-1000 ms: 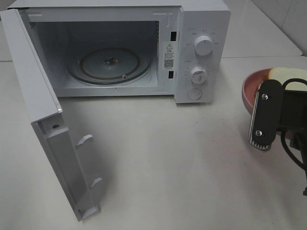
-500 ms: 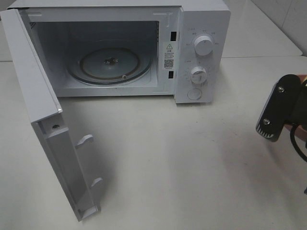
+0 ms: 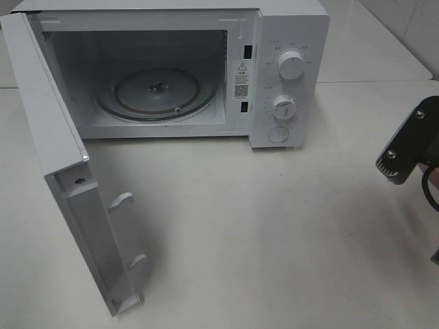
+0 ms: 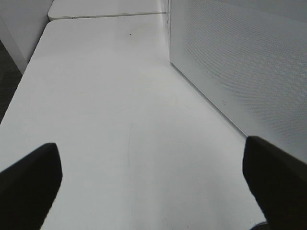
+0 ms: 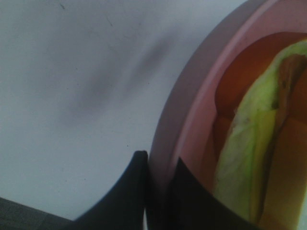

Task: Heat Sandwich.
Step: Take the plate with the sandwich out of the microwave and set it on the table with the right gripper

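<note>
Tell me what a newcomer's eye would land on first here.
The white microwave at the back of the table, its door swung wide open toward the left and its glass turntable bare. At the right edge, the right tool is clamped on the rim of a pink plate carrying the sandwich.

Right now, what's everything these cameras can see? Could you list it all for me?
Microwave: one, white, back of the table, door swung open, glass turntable bare.
Table: one, white, under everything.
Plate: one, pink, seen by the right wrist camera and barely by the head camera, rim pinched by the gripper.
Sandwich: one, tan with green and yellow filling, on the plate.
Right gripper: black, shut on the plate's rim.
Left gripper: black, open, beside the microwave's door.
</note>
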You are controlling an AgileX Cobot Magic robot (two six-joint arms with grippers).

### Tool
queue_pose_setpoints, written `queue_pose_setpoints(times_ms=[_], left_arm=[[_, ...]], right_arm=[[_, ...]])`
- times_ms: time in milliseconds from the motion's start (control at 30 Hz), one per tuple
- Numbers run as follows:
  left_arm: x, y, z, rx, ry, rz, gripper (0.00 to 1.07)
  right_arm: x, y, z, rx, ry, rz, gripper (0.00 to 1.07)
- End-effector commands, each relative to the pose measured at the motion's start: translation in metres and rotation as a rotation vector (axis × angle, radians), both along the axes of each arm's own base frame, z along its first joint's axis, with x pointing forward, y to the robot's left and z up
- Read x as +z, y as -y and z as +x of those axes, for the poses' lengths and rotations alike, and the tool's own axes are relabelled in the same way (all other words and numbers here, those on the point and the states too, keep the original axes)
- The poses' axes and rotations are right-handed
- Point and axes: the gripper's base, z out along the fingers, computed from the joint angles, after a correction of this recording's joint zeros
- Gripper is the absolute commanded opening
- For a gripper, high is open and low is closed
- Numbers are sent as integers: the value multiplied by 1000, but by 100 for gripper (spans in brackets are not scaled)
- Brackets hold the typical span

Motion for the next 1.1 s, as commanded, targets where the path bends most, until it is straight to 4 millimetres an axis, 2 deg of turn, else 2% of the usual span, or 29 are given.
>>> queue_pose_setpoints(times_ms=[33,300,533,700,1100], left_arm=[[0,0,-3,4,28,-3,97],[0,0,-3,4,28,-3,97],[0,0,-3,4,28,-3,97],[0,0,-3,4,28,-3,97],[0,0,-3,4,28,-3,97]], right_arm=[[-2,8,14,-49,7,-37,3],[-5,11,39,-138,16,-8,4],[-13,15,62,-319,50,33,5],[-21,20,70,-427,53,35,5],[-42,19,82,-481,0,-11,5]])
